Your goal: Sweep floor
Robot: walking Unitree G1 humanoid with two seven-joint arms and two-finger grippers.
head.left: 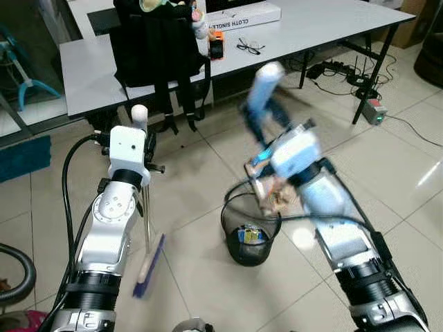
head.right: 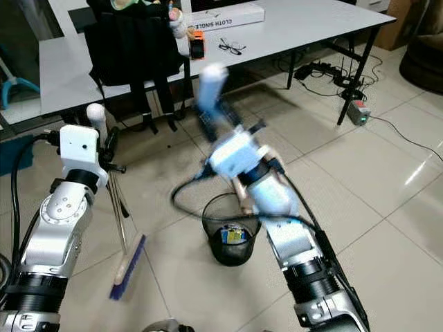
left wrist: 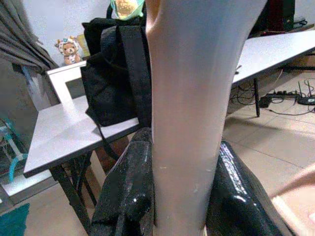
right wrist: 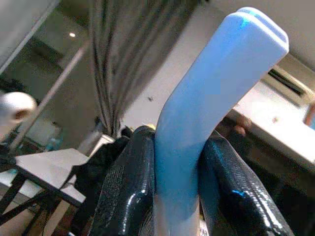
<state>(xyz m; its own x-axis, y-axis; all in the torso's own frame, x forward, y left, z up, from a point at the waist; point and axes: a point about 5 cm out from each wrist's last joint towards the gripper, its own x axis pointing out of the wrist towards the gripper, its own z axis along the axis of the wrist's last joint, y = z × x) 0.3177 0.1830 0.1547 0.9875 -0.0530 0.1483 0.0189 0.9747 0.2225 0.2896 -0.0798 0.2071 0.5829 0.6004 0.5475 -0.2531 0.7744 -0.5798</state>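
Black mesh forms the round wastebasket on the tiled floor, nearest the robot, with a few coloured scraps lying in its bottom. It sits just below the right gripper, whose two black fingers are pressed against the sides of a blue dustpan handle. In the eye views that handle rises up and away from the gripper, heavily blurred, and the pan end near the basket rim is too smeared to make out.

To the left of the basket, the blue-bristled broom head rests on the tiles, angled, directly beneath the left gripper. Its thin metal shaft runs up to that gripper, and the pale rounded broom handle top pokes out above the white wrist housing. The wrist view shows the left fingers clamped on either side of the pale handle.

Beyond both grippers stands a white table on dark legs. On it sit a black backpack, its straps hanging over the near edge, a small orange and black object, a pair of glasses and a long white box. Farther right, past the right gripper, a power strip and tangled cables lie on the floor under the table's far end.
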